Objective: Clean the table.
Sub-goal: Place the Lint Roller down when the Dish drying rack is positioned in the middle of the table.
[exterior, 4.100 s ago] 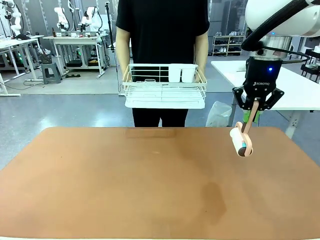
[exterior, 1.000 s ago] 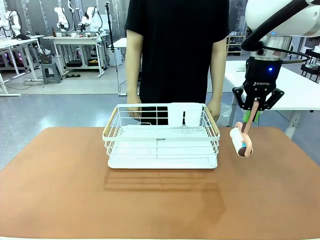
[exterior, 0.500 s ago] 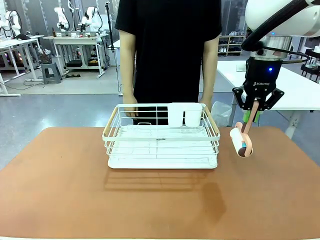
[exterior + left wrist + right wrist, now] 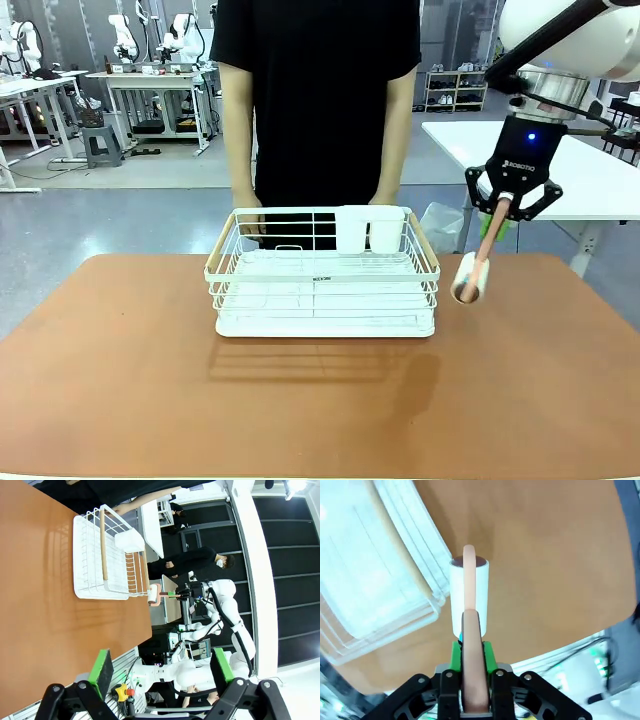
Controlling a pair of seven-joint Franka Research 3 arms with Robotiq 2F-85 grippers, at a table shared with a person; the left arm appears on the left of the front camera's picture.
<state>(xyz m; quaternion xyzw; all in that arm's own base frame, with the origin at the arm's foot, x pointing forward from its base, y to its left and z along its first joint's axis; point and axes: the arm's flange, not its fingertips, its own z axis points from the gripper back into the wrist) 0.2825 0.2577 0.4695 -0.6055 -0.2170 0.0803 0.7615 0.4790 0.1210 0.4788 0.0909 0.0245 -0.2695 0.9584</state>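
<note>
Terracotta table (image 4: 120, 380) could be missed: pink-handled white lint roller (image 4: 468, 278), clamped in right gripper (image 4: 505, 203), hangs beside white wire dish rack (image 4: 322, 275), risking collision; left gripper (image 4: 160, 672) gapes apart.

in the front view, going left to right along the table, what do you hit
bare table top → white dish rack with its white cup holder at the back → lint roller hanging from the right tool, just right of the rack → bare table top again
</note>
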